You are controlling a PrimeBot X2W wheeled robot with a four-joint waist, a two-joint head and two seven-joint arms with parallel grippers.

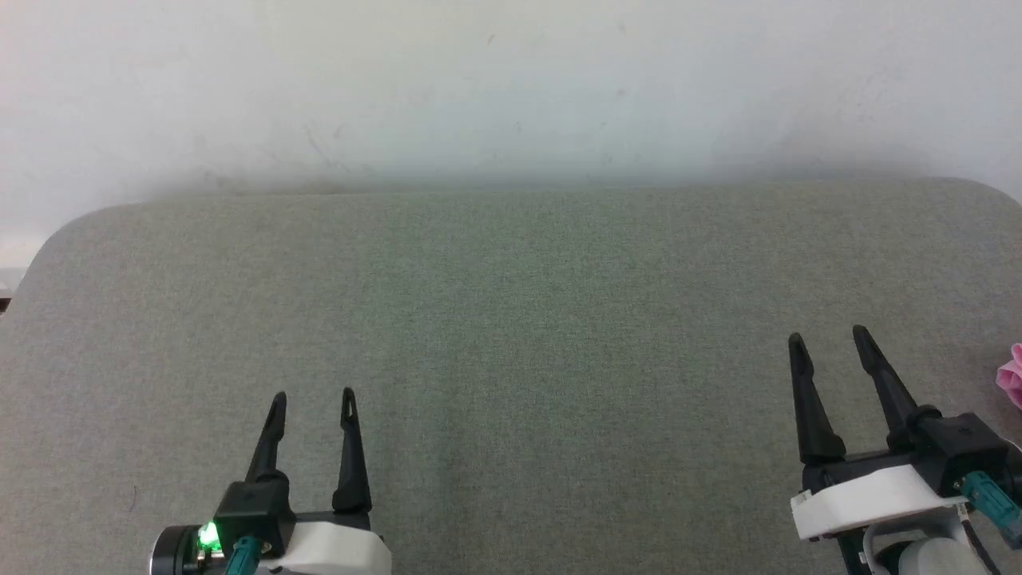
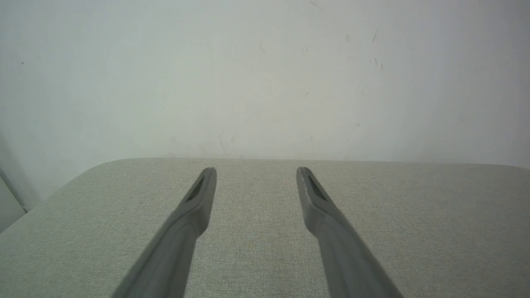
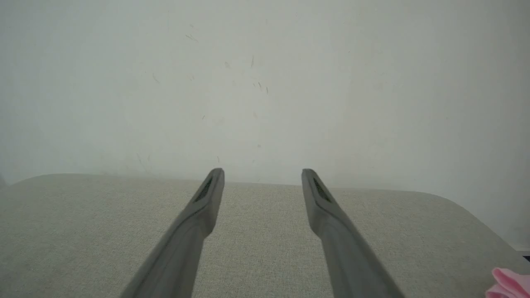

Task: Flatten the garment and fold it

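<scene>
Hovering well above a grey-green fabric-covered surface point(image 1: 511, 319) are two grippers, each with two long dark fingers, four fingers in all, every one pointing toward the pale wall point(image 1: 511, 80) behind. In the head view the left gripper point(image 1: 313, 395) sits at the lower left with its pair spread moderately apart and nothing between them; one small green light point(image 1: 209, 535) glows on its wrist body. The right gripper point(image 1: 828, 334) sits at the lower right, a little farther forward, its pair likewise parted with nothing in its grasp. Each wrist view confirms this: two fingers point(image 2: 194, 215) of the left arm and two fingers point(image 3: 198, 215) of the right arm stand with a clear gap of bare fabric between them. One garment point(image 1: 1012, 375) shows, as a small crumpled pink bit at the right edge of the head view, near the right gripper but apart from it; its shape cannot be told. The same pink fold lies in the bottom right corner of the right wrist view.
</scene>
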